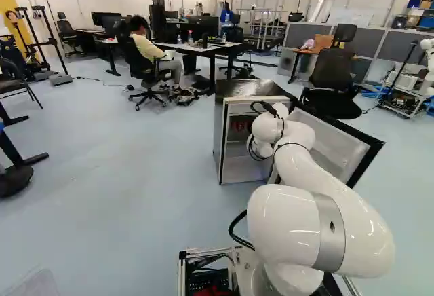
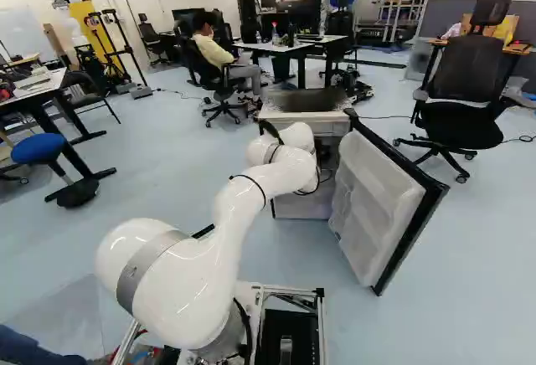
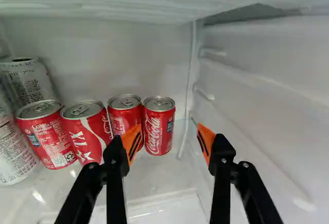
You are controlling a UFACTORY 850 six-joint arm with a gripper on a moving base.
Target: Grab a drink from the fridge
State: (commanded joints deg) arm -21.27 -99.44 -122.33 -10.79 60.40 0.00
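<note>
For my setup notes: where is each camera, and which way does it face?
Left base: behind the arm, on its left, facing the open fridge.
Right base: behind, on its right, facing likewise.
Wrist: on the wrist, facing red cans inside the fridge; shows two open fingers.
Both base views show arm, fridge and door.

The white arm (image 1: 313,163) bends forward toward twelve o'clock, its wrist (image 1: 266,127) foremost; the end effector (image 3: 168,131) is open, orange pads (image 3: 206,141) well apart at seven and five o'clock.

A clear shelf (image 3: 167,175) carries four red cans (image 3: 159,131) beside pale cans (image 3: 12,152).
</note>
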